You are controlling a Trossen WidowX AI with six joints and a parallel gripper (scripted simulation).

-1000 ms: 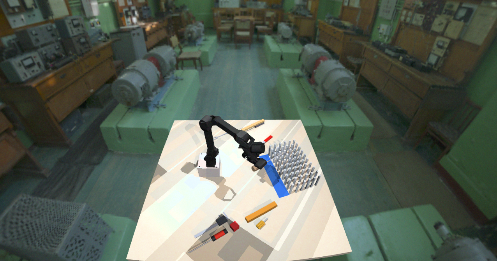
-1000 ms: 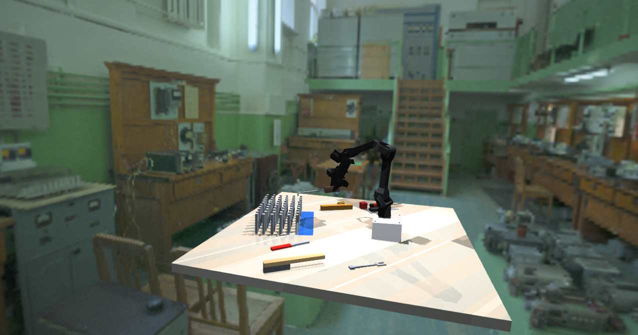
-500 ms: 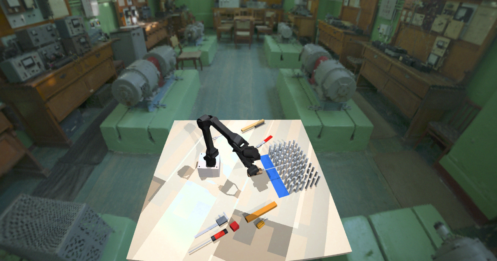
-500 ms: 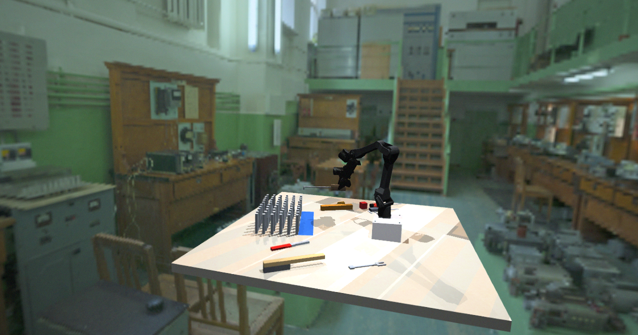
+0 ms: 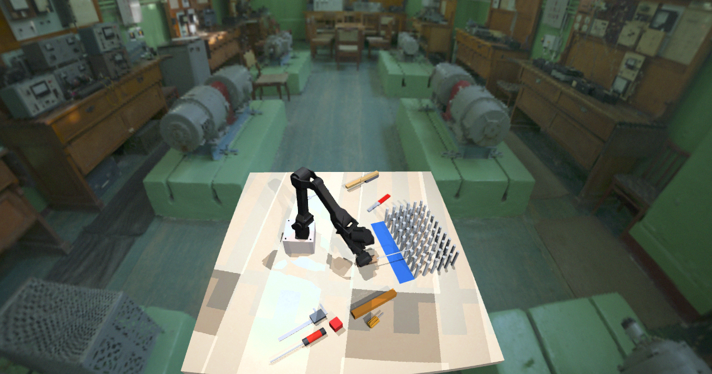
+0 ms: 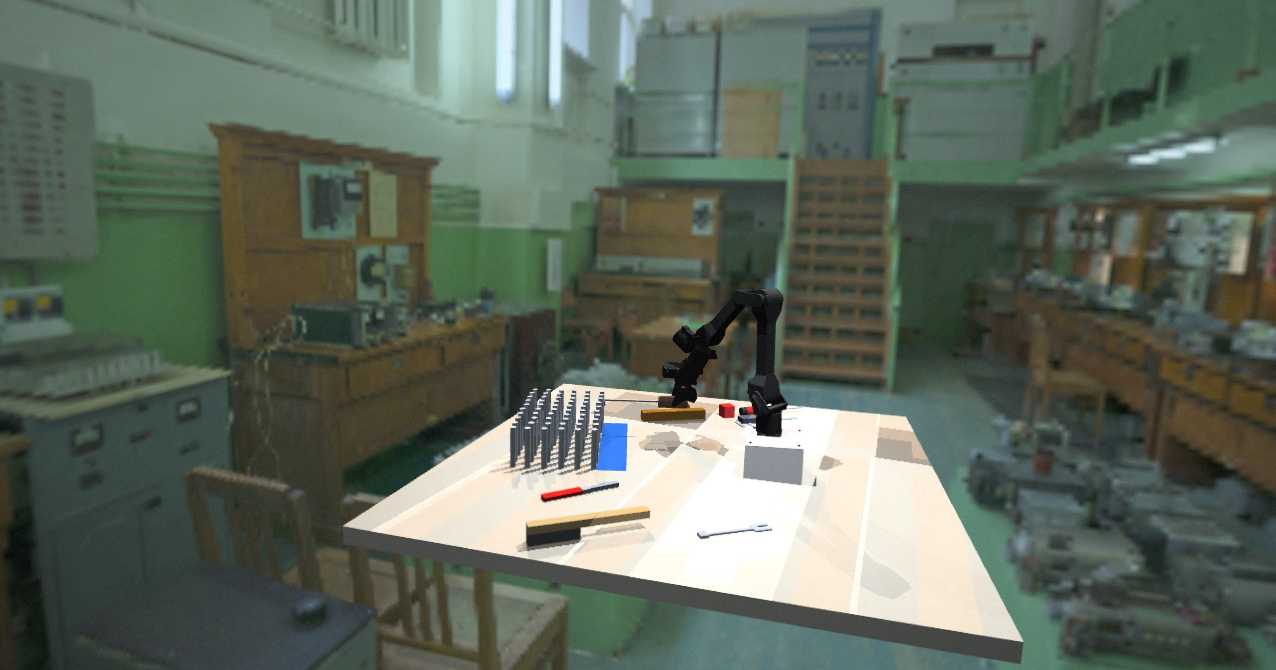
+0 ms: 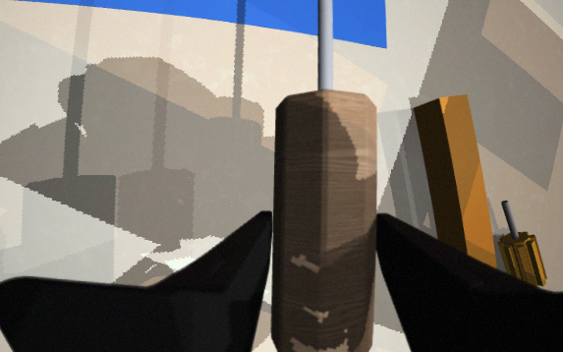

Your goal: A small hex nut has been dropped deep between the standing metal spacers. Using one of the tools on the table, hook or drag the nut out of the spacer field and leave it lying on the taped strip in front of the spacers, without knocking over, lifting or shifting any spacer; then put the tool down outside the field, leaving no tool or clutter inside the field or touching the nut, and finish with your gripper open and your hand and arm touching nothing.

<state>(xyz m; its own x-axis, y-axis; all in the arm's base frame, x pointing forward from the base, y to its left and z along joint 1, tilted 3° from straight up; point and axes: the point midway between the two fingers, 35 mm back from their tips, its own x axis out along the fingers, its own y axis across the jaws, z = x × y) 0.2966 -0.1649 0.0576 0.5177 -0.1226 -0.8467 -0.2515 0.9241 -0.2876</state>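
The standing spacers (image 5: 416, 267) (image 6: 513, 447) form a field beside the blue strip (image 5: 385, 237) (image 6: 613, 452) (image 7: 263, 20); you can't make out the nut in any view, so its place relative to your jaws can't be told. Your gripper (image 5: 368, 259) (image 6: 684, 398) (image 7: 323, 223) pinches the wooden handle (image 7: 324, 147) between its 2 fingers — the metal rod (image 5: 393, 255) (image 6: 633, 400) (image 7: 325, 49) points toward the field. Your arm (image 5: 326, 197) (image 6: 765, 336) rises from its base, bends at the top and slopes down.

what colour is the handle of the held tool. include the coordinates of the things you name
Brown, with wood grain; the handle (image 7: 324, 197) shows best in the wrist view.
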